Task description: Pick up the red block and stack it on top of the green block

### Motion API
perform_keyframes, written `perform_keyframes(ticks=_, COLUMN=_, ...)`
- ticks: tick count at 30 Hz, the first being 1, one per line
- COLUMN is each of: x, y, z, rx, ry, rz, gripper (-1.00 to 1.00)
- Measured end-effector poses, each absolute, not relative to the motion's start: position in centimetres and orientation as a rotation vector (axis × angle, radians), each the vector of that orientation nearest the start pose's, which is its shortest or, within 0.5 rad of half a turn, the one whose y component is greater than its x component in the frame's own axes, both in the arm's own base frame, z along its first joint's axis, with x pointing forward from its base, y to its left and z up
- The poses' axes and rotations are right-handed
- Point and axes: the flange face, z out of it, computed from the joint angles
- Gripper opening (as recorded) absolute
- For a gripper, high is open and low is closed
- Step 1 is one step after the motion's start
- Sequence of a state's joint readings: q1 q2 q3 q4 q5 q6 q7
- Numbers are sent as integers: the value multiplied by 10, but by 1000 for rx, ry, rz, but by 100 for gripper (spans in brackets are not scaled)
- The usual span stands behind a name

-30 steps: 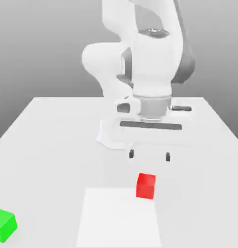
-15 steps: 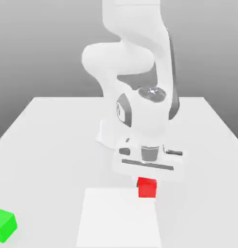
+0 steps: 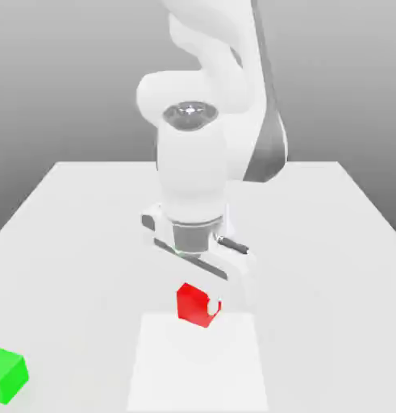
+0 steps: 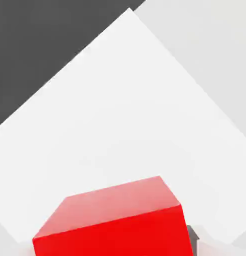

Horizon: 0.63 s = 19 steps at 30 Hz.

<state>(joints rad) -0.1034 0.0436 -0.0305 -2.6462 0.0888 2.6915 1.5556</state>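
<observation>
One pincer, set low over the bench, is closed on the red block, with a pale fingertip lying against the block's side that faces the exterior view's right. The red block is turned, so that its edges do not run along those of the bench. It shows at the far edge of the white sheet, between that sheet's two far corners; whether it touches anything beneath, I cannot tell. In the hand view the block's bright red face and its paler, pinkish face both show, with the white sheet spreading out behind them to a sharp corner and a dark area lying along one of its sides. Above the block, the white hand slants down toward the exterior view's right, and the arm rises over it in white and grey. Farther out, the green block sits on the bench well apart from the red one, off toward the bench's edge on the exterior view's left and nearer the camera, partly cut off by the picture's border. Nothing rests on its top.
</observation>
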Motion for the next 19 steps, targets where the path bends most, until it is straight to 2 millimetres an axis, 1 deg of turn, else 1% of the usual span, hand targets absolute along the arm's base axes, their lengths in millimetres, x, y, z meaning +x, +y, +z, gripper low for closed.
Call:
perform_keyframes(ticks=3, x=443, y=-121, z=234, rx=-1664, ry=2631, rz=35, gripper=-100)
perform_keyframes(ticks=5, x=453, y=-163, z=238, rx=-1452, ry=2759, rz=31, gripper=-100)
perform_keyframes(ticks=7, x=456, y=-211, z=241, rx=-1221, ry=2876, rz=22, gripper=-100)
perform_keyframes(ticks=9, x=453, y=-260, z=245, rx=-982, ry=2975, rz=9, gripper=-100)
perform_keyframes(ticks=10, x=451, y=-278, z=240, rx=-900, ry=3004, rz=4, gripper=-100)
perform_keyframes(ticks=11, x=450, y=-286, z=230, rx=-859, ry=3018, rz=2, gripper=-100)
perform_keyframes(ticks=13, x=449, y=-293, z=203, rx=-828, ry=3028, rz=-1, gripper=-100)
perform_keyframes(ticks=14, x=448, y=-294, z=190, rx=-822, ry=3030, rz=-2, gripper=100)
perform_keyframes(ticks=19, x=448, y=-294, z=190, rx=-822, ry=3030, rz=-2, gripper=100)
